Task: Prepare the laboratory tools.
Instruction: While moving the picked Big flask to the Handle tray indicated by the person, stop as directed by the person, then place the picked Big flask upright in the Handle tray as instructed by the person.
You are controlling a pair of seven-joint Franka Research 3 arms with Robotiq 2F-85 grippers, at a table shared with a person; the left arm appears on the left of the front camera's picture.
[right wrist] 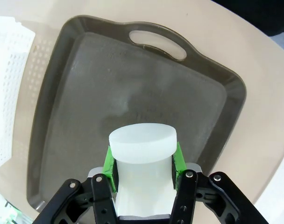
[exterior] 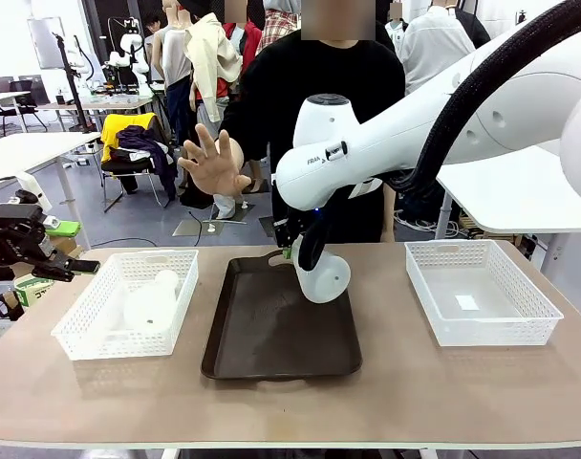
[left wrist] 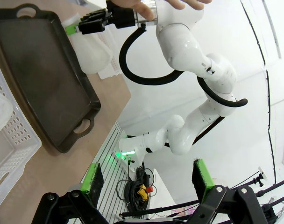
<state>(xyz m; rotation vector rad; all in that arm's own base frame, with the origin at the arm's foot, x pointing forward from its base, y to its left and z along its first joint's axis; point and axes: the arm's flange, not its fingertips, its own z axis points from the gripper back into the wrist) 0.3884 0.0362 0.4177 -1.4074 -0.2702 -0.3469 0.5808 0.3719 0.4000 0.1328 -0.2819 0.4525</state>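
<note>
"Right wrist view: what is the right gripper [right wrist: 143, 161] doing?"
"Pinching one flask [right wrist: 142, 140], tilted over the dark tray [right wrist: 109, 84], not yet set down."
"What's left?"
"A second flask [exterior: 152, 304] lies in the left basket [exterior: 109, 346]; the left gripper [left wrist: 147, 179] is spread, empty."

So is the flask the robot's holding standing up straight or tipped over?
Tipped. The right gripper holds the flask by its neck, round base turned sideways toward the camera, over the tray.
</note>
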